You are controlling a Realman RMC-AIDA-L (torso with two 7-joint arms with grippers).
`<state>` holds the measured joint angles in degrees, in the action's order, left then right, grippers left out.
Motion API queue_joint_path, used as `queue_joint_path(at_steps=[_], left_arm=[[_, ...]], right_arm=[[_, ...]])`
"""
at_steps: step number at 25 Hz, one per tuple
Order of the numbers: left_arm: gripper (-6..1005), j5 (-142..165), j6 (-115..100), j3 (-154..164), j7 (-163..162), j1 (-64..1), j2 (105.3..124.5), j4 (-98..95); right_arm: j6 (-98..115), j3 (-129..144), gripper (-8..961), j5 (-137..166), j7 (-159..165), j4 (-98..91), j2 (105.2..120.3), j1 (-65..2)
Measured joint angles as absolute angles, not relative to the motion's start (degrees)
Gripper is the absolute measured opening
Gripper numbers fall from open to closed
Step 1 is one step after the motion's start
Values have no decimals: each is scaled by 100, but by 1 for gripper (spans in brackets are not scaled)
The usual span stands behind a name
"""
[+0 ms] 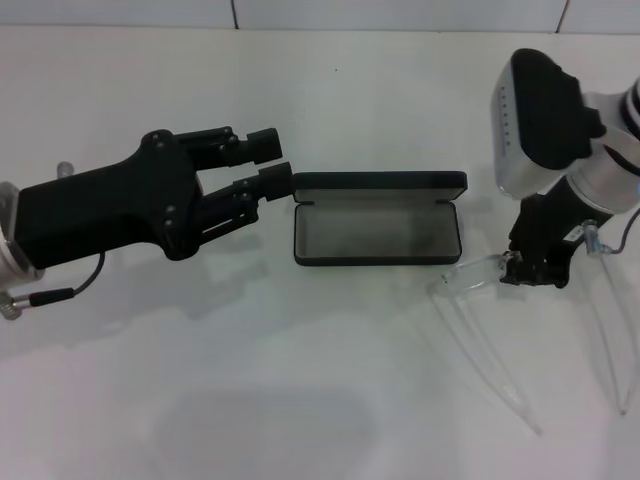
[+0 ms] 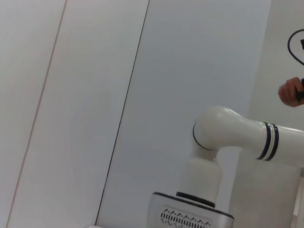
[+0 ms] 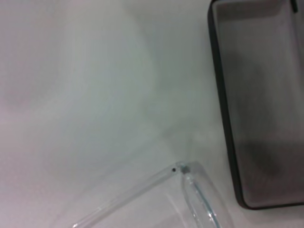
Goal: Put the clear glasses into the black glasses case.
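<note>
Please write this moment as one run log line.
left gripper: nearly closed, at case's left end | right gripper: on clear plastic glasses | matte black hinged glasses case: open, empty

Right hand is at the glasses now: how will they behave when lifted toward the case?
The glasses look thin clear plastic, so probably light and a bit slippery. Their long arms are spread open and will likely flex and dangle, perhaps snagging the case rim. The right hand sits at the lens front, so they may tilt backward.
</note>
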<state>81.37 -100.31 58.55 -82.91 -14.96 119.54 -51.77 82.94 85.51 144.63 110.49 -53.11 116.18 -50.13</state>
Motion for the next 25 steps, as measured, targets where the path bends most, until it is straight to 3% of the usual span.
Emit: queue_joint_path(at_steps=[6,14,20,25], left_arm=[[393,8069,-10165,5853,-8288,-1494,11947,-5211],[393,7757,-10871,5886,-8280,-1623,11930,-5238],[392,7701,-11335,6206,-8327,-1914,11946,-5238],[392,7591,-11335,6344,-8317,-2113,11971,-5143]], right_arm=[[8543,8435,114,14358,11099,-6382,11610,-4323],[8701,7379,113,12291,10915,-7607,11574,-3132],[8570,7275,114,9919,9631,-6982,11609,-2504],[8353,7561,114,8955,8777,-5969,11608,-2562]])
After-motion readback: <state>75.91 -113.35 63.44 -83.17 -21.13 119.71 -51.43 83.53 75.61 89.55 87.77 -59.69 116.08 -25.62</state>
